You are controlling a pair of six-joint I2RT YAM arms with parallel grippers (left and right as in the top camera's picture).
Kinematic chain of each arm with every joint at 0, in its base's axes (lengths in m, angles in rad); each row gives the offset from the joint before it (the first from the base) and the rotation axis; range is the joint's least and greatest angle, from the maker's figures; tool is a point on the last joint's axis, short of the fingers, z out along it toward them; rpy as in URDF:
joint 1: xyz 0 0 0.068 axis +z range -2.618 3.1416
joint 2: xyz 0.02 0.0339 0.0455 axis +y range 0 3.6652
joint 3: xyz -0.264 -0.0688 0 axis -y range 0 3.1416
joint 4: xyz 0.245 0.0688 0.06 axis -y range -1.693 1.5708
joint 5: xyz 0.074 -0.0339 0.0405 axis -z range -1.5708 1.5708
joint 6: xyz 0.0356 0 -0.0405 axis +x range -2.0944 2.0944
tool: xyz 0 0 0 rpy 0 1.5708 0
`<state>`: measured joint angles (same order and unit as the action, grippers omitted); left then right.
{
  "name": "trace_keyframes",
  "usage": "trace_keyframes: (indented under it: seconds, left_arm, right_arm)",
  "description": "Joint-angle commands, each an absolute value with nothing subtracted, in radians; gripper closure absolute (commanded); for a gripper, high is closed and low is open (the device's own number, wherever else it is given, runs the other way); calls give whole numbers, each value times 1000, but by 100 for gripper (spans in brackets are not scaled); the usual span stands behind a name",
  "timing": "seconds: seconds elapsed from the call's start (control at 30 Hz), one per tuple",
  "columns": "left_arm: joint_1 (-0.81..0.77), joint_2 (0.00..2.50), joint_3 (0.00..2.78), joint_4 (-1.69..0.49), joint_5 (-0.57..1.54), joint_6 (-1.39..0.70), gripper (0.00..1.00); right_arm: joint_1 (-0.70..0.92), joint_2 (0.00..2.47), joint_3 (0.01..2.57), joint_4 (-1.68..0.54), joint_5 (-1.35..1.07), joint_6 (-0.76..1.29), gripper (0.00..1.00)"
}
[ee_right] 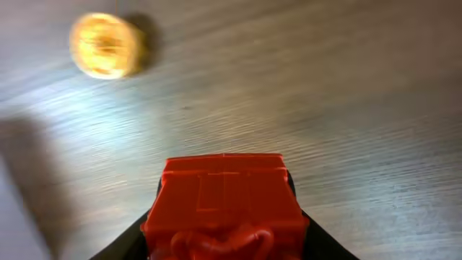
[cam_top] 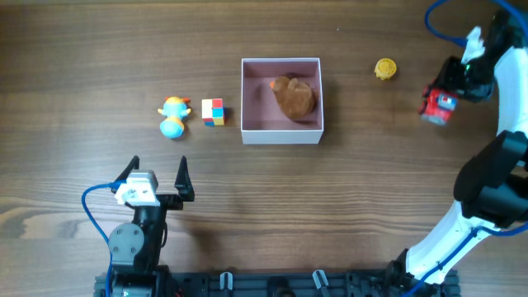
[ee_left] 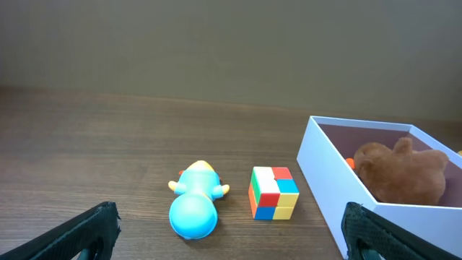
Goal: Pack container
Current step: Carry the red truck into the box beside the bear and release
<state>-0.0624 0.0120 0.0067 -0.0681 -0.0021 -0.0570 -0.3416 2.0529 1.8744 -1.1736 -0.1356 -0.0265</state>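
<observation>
Container (cam_top: 280,137) is located near the middle of the wooden table (cam_top: 346,214), standing upright with its open side up; white walls and a dusty-pink floor are noted. A brown plush toy (cam_top: 294,97) is seen lying inside it, toward the right half, with a small orange part showing at its left edge.

To the left of the container, multi-coloured cube (cam_top: 213,111) is recorded just beside the box wall but apart from it. A blue and yellow duck-like toy (cam_top: 172,117) is found just left of the cube, lying on the table, not touching it. In the left wrist view both are seen ahead of the fingers, with the container wall at the right.

The left gripper (cam_top: 158,162) is held near the front edge of the table, well short of the duck-like toy. Its jaws are spread wide and nothing is held between them.

To the right of the container, a small round yellow object (cam_top: 385,68) is noted, well apart from the box.

The right gripper (cam_top: 447,92) is positioned at the far right of the table, past the yellow object. Its jaws are closed around a red toy (ee_right: 225,195), which is clamped from both sides. The red toy is held clear of the table. The right wrist view is blurred.
</observation>
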Motion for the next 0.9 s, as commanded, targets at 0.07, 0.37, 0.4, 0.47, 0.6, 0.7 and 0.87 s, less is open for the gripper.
trace_keyframes:
  seconds: [0.07,0.37,0.4,0.47,0.6,0.7,0.87]
  left_arm:
    - [-53,3,6,-76,17,-41,0]
    - [-53,3,6,-76,17,-41,0]
    - [-53,3,6,-76,17,-41,0]
    - [-53,3,6,-76,17,-41,0]
    - [-53,3,6,-76,17,-41,0]
    - [-53,3,6,-76,17,-41,0]
    - [-53,3,6,-76,17,-41,0]
  right_arm:
    - [-161,1952,2017,-1275,-208,2,67]
    - [334,1911,2007,-1193,-77,-2,66]
    - [377,1914,2007,-1188,-31,-37,66]
    - [439,1926,2006,-1188,-19,-213,62]
    - [464,1938,1965,-1169,-27,-475,62]
    - [464,1957,1919,-1145,-77,-623,61]
    - [464,2007,1906,-1144,-183,-739,60]
